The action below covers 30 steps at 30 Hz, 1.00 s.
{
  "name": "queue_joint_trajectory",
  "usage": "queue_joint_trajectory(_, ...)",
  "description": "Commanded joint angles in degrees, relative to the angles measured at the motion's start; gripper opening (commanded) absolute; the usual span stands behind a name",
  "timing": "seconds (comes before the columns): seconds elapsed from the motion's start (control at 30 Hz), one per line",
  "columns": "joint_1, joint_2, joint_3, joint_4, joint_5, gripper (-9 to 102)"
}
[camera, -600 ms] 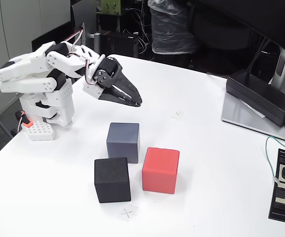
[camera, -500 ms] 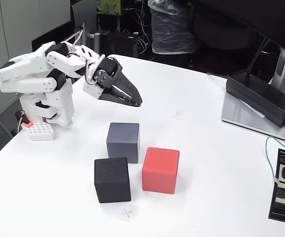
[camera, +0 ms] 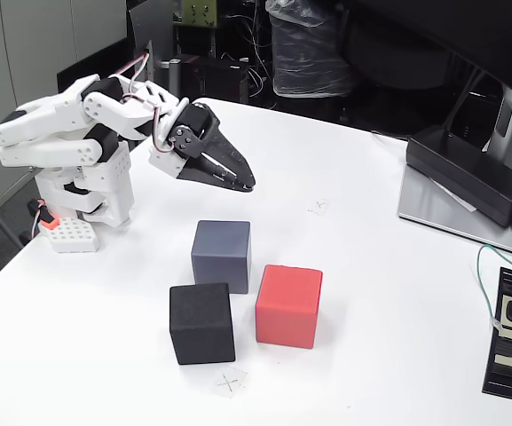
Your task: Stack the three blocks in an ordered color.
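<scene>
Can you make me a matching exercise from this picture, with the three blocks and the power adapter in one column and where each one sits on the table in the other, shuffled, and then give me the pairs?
Things:
1. grey block
2. black block
3. red block
4. power adapter

Places in the fixed view:
A. far right, on a metal plate at the table's edge
B. nearest the camera, just above a pencilled X
C. nearest the end effector, behind the other two cubes
D. rightmost of the three cubes

Pairs: 1-C, 2-B, 3-D, 4-A
</scene>
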<state>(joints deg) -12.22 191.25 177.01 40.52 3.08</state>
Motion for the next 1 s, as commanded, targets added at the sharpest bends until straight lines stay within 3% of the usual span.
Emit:
queue_joint_trajectory(0.0, 0.18, 0.09, -0.18, -0.88, 0.18, 0)
queue_joint_trajectory(0.97, -0.35, 0.09, -0.70, -0.79, -0.18, 0)
